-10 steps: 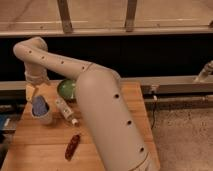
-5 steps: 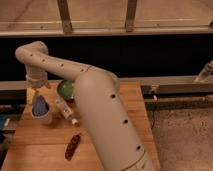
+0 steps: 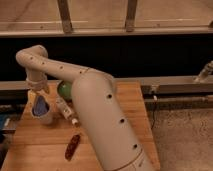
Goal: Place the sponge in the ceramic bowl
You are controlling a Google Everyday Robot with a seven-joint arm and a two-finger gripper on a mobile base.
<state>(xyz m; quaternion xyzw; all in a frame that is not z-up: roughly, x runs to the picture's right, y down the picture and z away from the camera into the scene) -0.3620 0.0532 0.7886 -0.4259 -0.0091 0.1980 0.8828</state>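
1. The white arm reaches from the lower right across the wooden table to its left rear part.
2. The green ceramic bowl stands at the back of the table, partly hidden behind the arm. We see no sponge in it.
3. The pale cup stands left of the bowl, near it but apart from it.
4. The blue-lavender sponge sits at the mouth of the cup.
5. The gripper hangs directly over the sponge, at or touching its top. The gripper is apart, not yet clamped on the sponge.

Procedure, as we judge it:
1. Take the soft sponge centrally, clear of the cup wall, so that the cup does not rise with it.
2. Raise it straight up past the cup rim.
3. Carry it right, above the small bottle lying beside the cup.
4. Release low over the middle of the bowl.
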